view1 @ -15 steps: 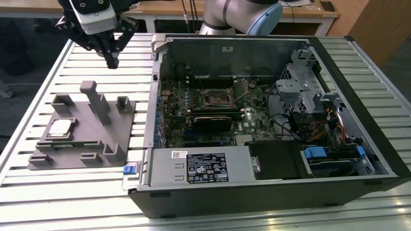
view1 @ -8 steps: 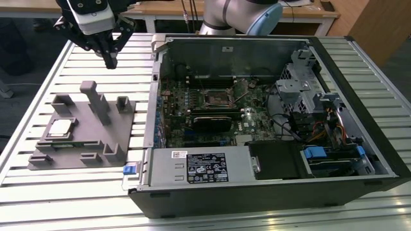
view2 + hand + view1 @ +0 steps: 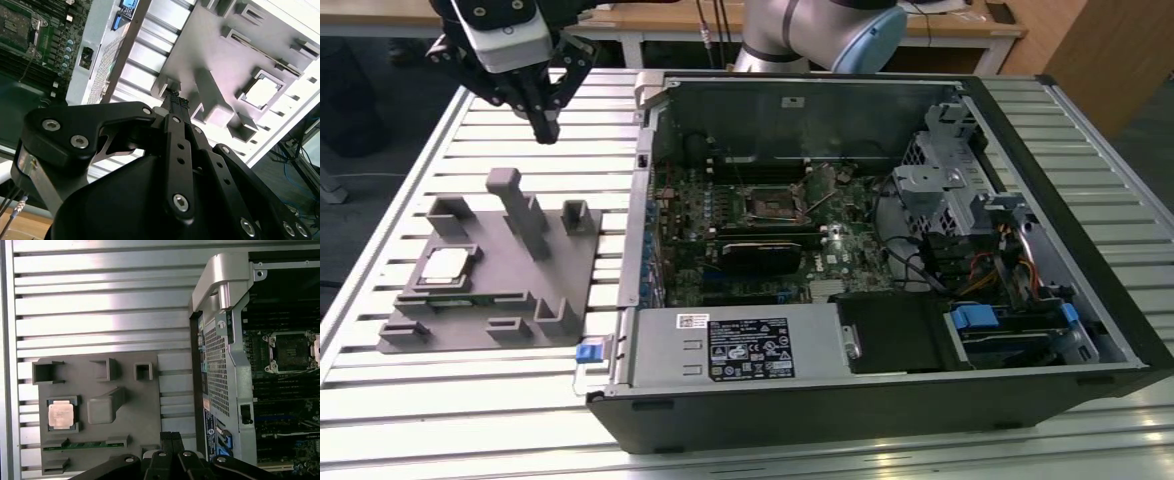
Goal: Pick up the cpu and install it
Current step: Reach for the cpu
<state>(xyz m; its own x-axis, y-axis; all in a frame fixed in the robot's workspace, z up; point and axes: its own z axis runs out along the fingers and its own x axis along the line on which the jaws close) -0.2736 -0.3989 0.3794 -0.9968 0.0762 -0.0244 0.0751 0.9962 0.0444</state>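
Gripper point(image 3: 544, 128) empty, fingers pressed together, above table point(image 3: 414, 175). Cpu point(image 3: 444, 265) sits in jig point(image 3: 500, 285) pocket, by jig's exterior-view-left edge.

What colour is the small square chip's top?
The thin square chip is silver-white; see first wrist view.

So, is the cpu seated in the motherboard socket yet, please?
Out: the small silver-topped square cpu lies in a grey plastic holder; the dark square socket sits hollow.
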